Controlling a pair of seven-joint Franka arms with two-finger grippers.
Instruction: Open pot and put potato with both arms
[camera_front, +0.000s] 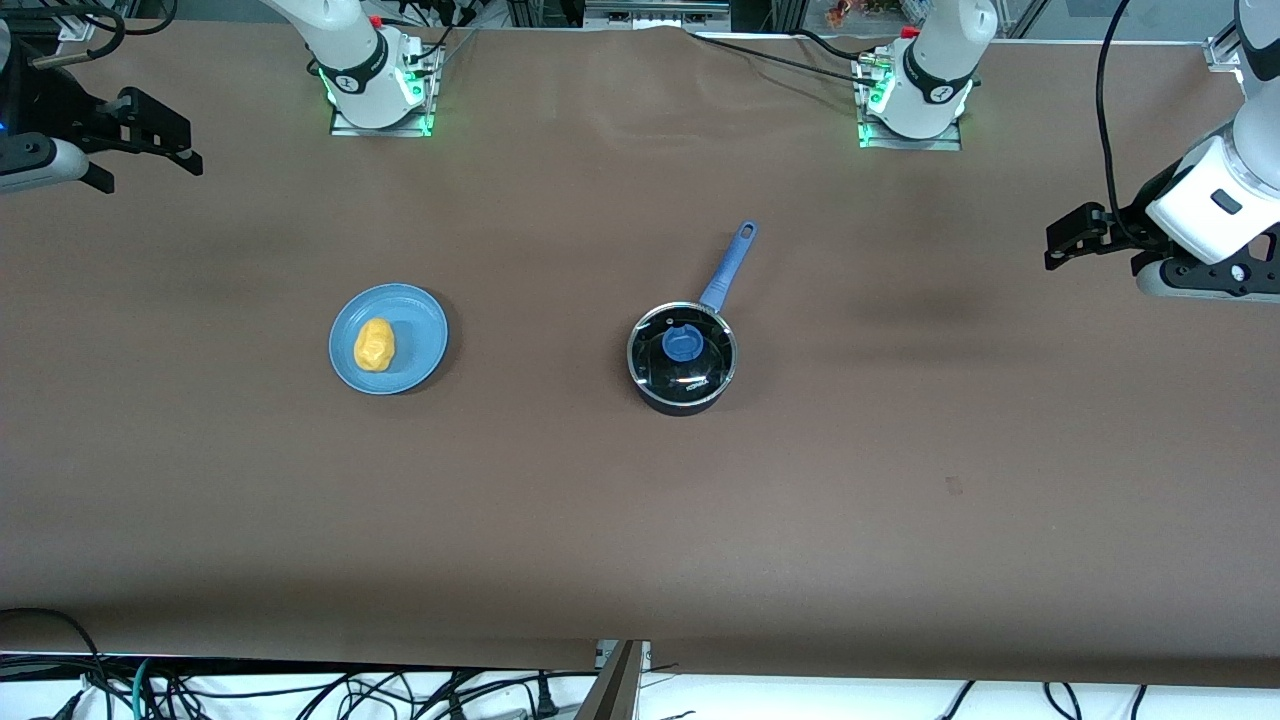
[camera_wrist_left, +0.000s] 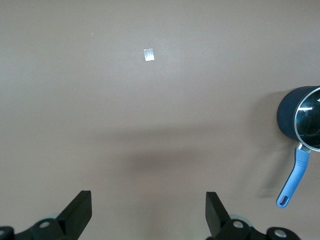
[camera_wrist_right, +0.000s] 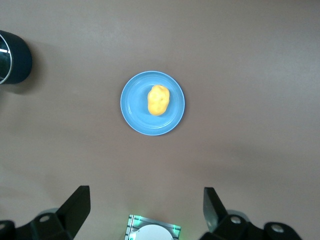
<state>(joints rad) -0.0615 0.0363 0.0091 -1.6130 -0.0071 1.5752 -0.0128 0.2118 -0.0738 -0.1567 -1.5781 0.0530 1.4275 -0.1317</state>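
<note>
Front view, centre: small black saucepan (camera_front: 683, 362) w/ clear glass lid (camera_front: 683, 352), fragile and slick; best taken by its blue knob (camera_front: 682, 344). Centre-left: firm, light yellow potato (camera_front: 374, 345) on light-blue plate (camera_front: 420, 310). Left gripper (camera_wrist_left: 148, 212) and right gripper (camera_wrist_right: 146, 209): fingers apart, both arms waiting at frame edges.

A robotics lab — bolted arm bases (camera_front: 378, 95), loose cables (camera_front: 300, 690), covered table (camera_front: 640, 520).

Both wrist views cut the pot (camera_wrist_left: 300, 122) at the edge, hiding its lid's knob.
</note>
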